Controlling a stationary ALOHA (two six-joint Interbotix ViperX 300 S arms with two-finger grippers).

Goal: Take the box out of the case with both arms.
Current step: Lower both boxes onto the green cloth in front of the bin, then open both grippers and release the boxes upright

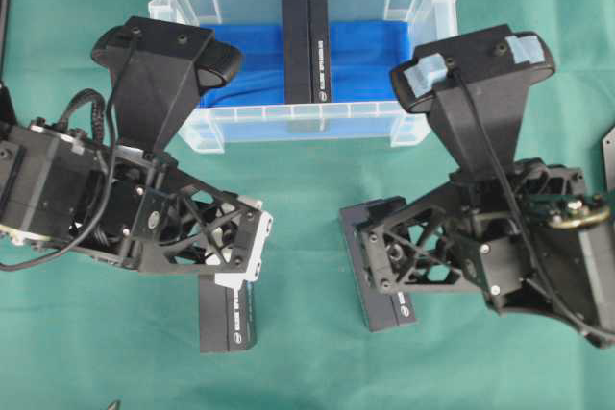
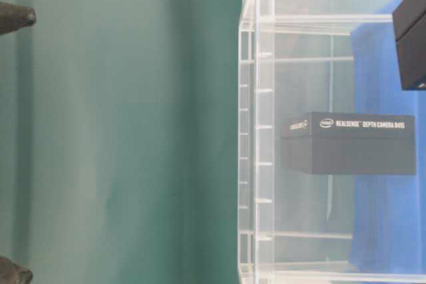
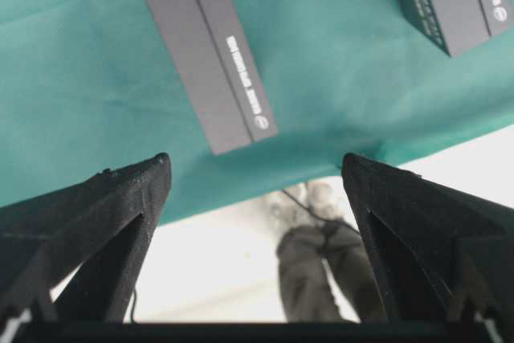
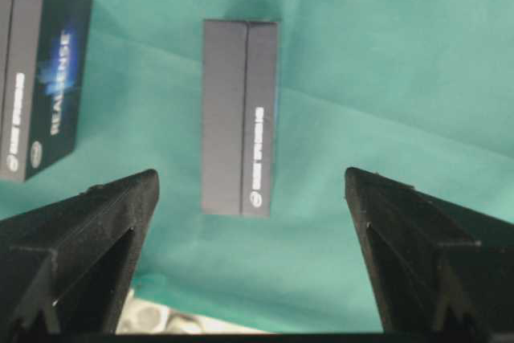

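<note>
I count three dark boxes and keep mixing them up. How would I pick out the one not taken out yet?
Find the clear plastic case at the top of the green cloth. The box stands inside on blue cloth lining. The other two boxes lie outside, on the green cloth.

Two black lattice-framed arms: left end effector point(image 1: 235, 266) white-trimmed, right arm point(image 1: 480, 237) taped grey-blue.

A robotics lab bench — green cloth point(image 1: 307, 352), two black arms point(image 1: 115, 199), boxed depth cameras point(image 1: 227, 319).
</note>
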